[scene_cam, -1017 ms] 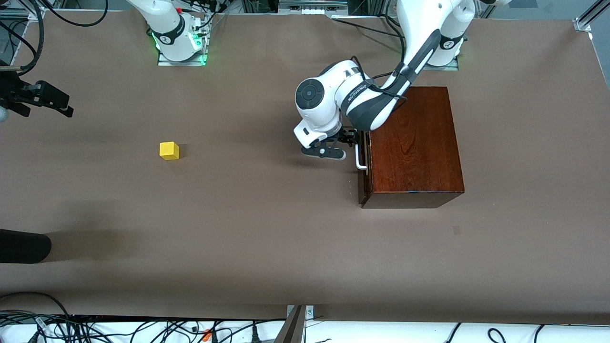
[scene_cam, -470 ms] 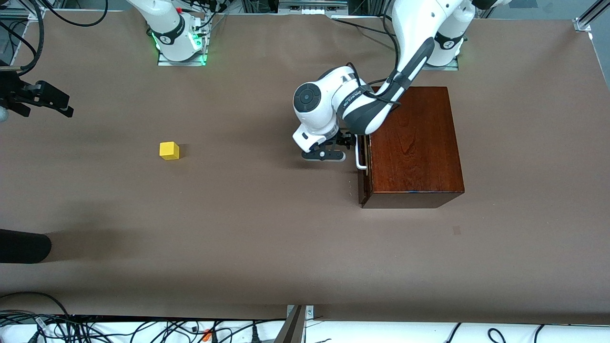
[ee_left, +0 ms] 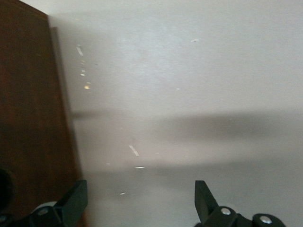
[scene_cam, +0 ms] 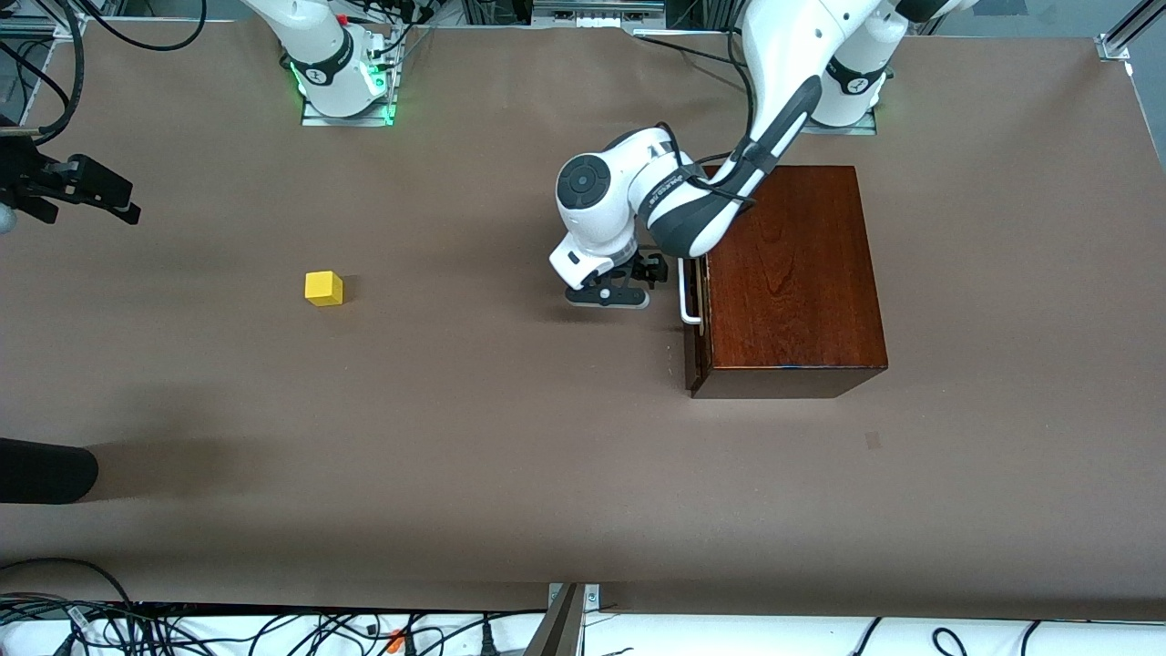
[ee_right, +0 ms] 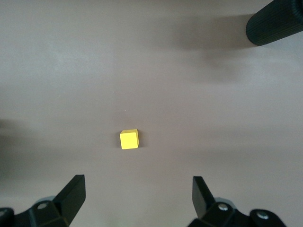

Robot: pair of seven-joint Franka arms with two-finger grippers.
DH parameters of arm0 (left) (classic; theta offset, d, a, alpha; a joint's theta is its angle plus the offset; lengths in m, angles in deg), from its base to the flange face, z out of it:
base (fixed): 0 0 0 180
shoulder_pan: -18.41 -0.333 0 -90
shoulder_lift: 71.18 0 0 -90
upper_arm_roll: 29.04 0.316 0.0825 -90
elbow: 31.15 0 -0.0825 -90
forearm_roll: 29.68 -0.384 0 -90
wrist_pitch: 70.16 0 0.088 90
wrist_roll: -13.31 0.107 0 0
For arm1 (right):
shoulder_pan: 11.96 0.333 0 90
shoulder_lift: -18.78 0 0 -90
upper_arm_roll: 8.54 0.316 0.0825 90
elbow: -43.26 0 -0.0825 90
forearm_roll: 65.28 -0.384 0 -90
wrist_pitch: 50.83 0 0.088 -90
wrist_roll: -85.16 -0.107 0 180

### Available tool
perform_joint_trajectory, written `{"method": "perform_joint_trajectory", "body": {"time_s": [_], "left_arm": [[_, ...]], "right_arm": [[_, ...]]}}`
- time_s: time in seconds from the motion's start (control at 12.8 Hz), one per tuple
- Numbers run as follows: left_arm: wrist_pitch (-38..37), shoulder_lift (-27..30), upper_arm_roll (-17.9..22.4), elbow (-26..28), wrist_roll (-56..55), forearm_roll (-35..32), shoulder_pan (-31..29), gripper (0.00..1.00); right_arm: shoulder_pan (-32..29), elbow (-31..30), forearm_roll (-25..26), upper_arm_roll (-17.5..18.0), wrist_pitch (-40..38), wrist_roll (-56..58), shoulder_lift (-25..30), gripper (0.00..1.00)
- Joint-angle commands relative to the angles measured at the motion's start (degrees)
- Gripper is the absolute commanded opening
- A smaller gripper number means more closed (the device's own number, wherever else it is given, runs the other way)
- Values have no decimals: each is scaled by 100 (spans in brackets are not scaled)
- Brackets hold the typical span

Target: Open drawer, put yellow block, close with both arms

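A: Quick status, what's my left claw (scene_cam: 649, 284) doing?

B: I've got it low over the brown paper-covered worktop (scene_cam: 510, 437), just beside the white U-shaped bar handle (scene_cam: 689, 293) of the drawer (scene_cam: 694, 314). Not touching the handle from what I can see. In the left wrist view the left claw (ee_left: 139, 208) has its two black fingers (ee_left: 73, 204) spread wide, nothing between them, just bare worktop (ee_left: 189, 94) and the dark brown drawer front (ee_left: 28, 118) off to one side.

A: Drawer state?

B: Looks pushed in, dark front flush with the glossy reddish-brown wooden box (scene_cam: 788, 273). Box sits toward the left arm's end of the worktop.

A: And the block?

B: Small bright yellow cube (scene_cam: 323, 288) lies on the worktop toward the right arm's end, well apart from the box. Nothing touching it.

A: Right claw?

B: Right claw (scene_cam: 86, 191) is up in the air at the edge of the front view, over the right arm's end of the worktop; that arm is waiting. Right wrist view looks straight down: right claw (ee_right: 137, 198) fingers (ee_right: 71, 196) spread wide, empty, with the yellow cube (ee_right: 129, 139) on the worktop (ee_right: 213, 118) below, between them and apart from both.

A: Anything else in frame?

B: A black ribbed cylinder (ee_right: 277, 22) at the corner of the right wrist view; a dark rounded object (scene_cam: 46, 469) at the front view's edge. Can't tell what either one is.
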Motion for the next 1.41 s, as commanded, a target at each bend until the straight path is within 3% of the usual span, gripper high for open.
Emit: {"method": "perform_joint_trajectory", "body": {"time_s": [0.0, 0.16, 0.47, 0.7, 1.33], "left_arm": [[169, -97, -6, -89, -281, -132, 100, 100], [-40, 42, -6, -150, -184, -167, 57, 100], [-1411, 96, 21, -818, -193, -263, 179, 100], [-1667, 122, 12, -827, -193, -878, 127, 100], [-1650, 79, 144, -739, -246, -1002, -5, 100]], "right_arm": [[-26, 71, -75, 12, -32, -49, -5, 100], [-26, 71, -75, 12, -40, -58, -5, 100], [-26, 71, -75, 12, -41, -57, -5, 100], [-26, 71, -75, 12, -32, -57, -5, 100], [-26, 71, -84, 21, -41, -58, 4, 100]]}}
